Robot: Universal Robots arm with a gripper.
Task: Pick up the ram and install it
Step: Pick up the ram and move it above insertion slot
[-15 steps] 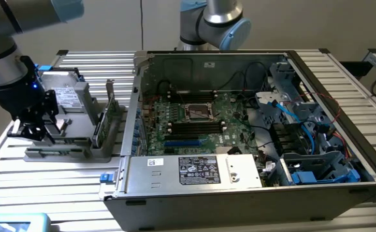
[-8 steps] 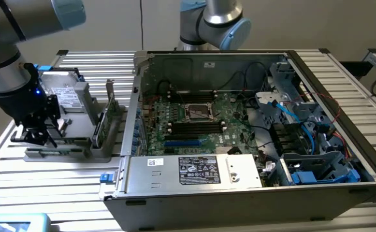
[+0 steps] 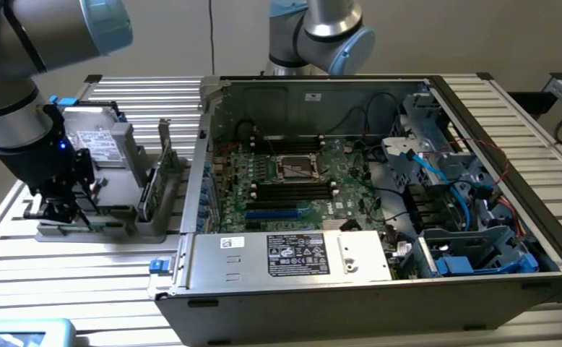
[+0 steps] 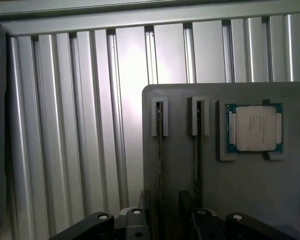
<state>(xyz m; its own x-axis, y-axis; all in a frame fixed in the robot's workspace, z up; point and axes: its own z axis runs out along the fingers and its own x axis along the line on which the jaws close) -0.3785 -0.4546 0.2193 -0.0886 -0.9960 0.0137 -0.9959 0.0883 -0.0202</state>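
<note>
Two rams stand on edge in slots of a grey holder tray (image 4: 180, 165), showing as thin dark strips. My gripper (image 4: 165, 202) hangs just above the tray, open. Its dark fingers (image 4: 145, 200) straddle the end of one ram (image 4: 160, 150), apart from it. The second ram (image 4: 197, 150) sits one slot over, next to a CPU (image 4: 254, 128) in its own pocket. The exterior view puts my gripper (image 3: 61, 211) low over the tray (image 3: 117, 224) at its left. There the open computer case (image 3: 378, 289) shows the motherboard (image 3: 291, 181) with black memory slots (image 3: 286, 191) beside the CPU socket (image 3: 295, 168).
A hard drive (image 3: 98, 141) and an upright expansion card (image 3: 153, 186) also stand on the tray, close to my arm. A second robot arm (image 3: 320, 36) rises behind the case. Cables and blue drive bays (image 3: 454, 217) crowd the case toward the exterior view's right. The table is slatted aluminium (image 4: 65, 125).
</note>
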